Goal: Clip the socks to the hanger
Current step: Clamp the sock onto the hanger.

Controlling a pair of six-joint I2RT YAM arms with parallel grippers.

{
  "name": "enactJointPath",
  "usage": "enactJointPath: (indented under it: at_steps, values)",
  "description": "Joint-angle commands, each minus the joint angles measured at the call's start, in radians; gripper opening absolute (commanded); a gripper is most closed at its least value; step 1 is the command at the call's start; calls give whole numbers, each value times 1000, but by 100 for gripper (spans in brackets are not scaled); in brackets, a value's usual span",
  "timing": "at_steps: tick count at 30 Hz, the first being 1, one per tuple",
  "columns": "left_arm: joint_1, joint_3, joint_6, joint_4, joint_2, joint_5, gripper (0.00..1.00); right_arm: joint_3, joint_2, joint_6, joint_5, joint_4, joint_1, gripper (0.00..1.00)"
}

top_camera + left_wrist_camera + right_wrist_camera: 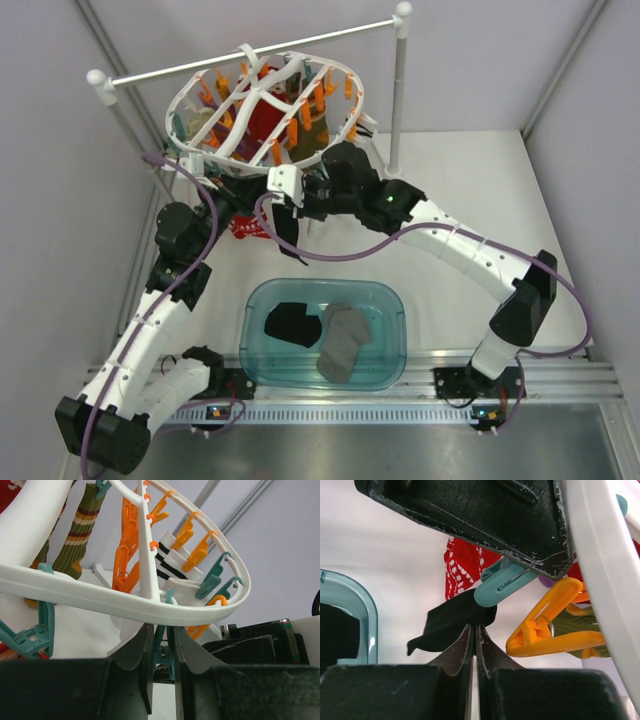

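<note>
Left end effector (161, 632) is closed narrowly on a teal clip (161, 652) hung under the hanger (125, 606) rim. Right end effector (475, 630) is shut on a black sock (451, 622), whose top edge is seen at that clip's tip. Second black sock (291, 324) is seen in the tub (320, 283) on the surface (470, 200).

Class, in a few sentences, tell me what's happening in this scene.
The left pincer squeezes a teal plastic clip on the rim of the white plastic oval hanger. The right pincer, shut on a long black fabric sock, holds it up at that clip's mouth; whether it is clipped is unclear. A second black sock and a grey sock lie in the translucent teal plastic bin.
</note>
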Motion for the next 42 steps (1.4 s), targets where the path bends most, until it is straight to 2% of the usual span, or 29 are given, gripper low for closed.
enactJointPath:
  at_steps: [1, 14, 26, 42]
  values:
    - [4, 13, 14, -59, 16, 17, 0, 48, -21, -3, -3, 38, -6, 0]
    - [4, -17, 24, 25, 16, 116, 0, -30, -81, -101, -74, 95, -10, 0]
    - [4, -26, 18, 44, 16, 117, 0, -39, -110, -121, -123, 129, -16, 0]
    - [4, -36, 6, 68, 21, 128, 0, -38, -111, -154, -187, 75, -16, 0]
